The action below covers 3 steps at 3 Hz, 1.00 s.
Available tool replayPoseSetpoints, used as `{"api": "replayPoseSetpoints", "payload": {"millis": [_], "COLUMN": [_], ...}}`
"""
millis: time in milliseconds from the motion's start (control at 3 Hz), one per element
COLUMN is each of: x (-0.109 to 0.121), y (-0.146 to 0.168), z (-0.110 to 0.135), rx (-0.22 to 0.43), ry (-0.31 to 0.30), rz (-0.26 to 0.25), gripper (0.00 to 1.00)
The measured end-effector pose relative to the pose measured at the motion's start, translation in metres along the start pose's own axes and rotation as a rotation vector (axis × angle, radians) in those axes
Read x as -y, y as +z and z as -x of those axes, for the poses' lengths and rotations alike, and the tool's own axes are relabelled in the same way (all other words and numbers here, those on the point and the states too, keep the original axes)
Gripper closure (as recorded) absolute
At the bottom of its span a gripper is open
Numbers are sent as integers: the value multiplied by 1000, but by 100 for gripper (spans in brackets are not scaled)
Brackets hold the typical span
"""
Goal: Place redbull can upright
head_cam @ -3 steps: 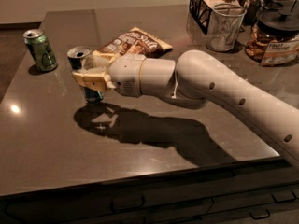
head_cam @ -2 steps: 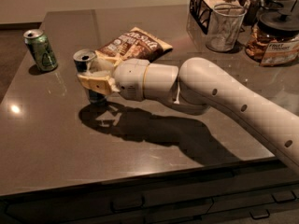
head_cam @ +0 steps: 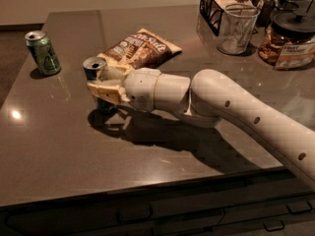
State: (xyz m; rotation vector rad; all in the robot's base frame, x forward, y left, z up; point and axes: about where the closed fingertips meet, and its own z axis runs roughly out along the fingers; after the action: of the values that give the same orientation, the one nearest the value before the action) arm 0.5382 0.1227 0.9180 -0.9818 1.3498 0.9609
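Counter (head_cam: 59,146): a dark, glossy top that carries everything here. Drawer fronts run along its near edge.
My arm (head_cam: 256,117): pale and thick, it reaches in from the lower right and stretches left, low across the counter. Its shadow falls on the surface just below it.
Wire basket (head_cam: 209,9): black, at the far right corner, well apart from my working spot.
Jar (head_cam: 290,38): it has a dark lid and a paper label, and sits at the far right beside the basket.
Clear cup (head_cam: 238,28): it stands upright between the basket and the jar.
Snack bag (head_cam: 140,48): brown with pale lettering, it lies flat just behind my wrist.
Green can (head_cam: 43,52): it is upright on the far left, well apart from my arm.
Redbull can (head_cam: 94,67): it stands upright at left centre of the counter, at the tip of my arm. Its open silver top shows above my fingers. I cannot tell whether its base rests on the counter or sits just above it.
Fingers (head_cam: 106,90): they are opening around the redbull can, one across its near side and the other behind it, low over the counter and left of the snack bag.
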Motion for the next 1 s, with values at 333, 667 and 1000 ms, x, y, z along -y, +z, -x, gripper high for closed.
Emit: {"api": "replayPoseSetpoints", "payload": {"millis": [333,667,1000], "x": [2,0,-1], "y": [-3,-1,0], "z": [-4,-4,-4], "rx": [3,3,3], "ry": [0,-1,-2], "rz": [-5,-2,1], "gripper": [36,12,0]}}
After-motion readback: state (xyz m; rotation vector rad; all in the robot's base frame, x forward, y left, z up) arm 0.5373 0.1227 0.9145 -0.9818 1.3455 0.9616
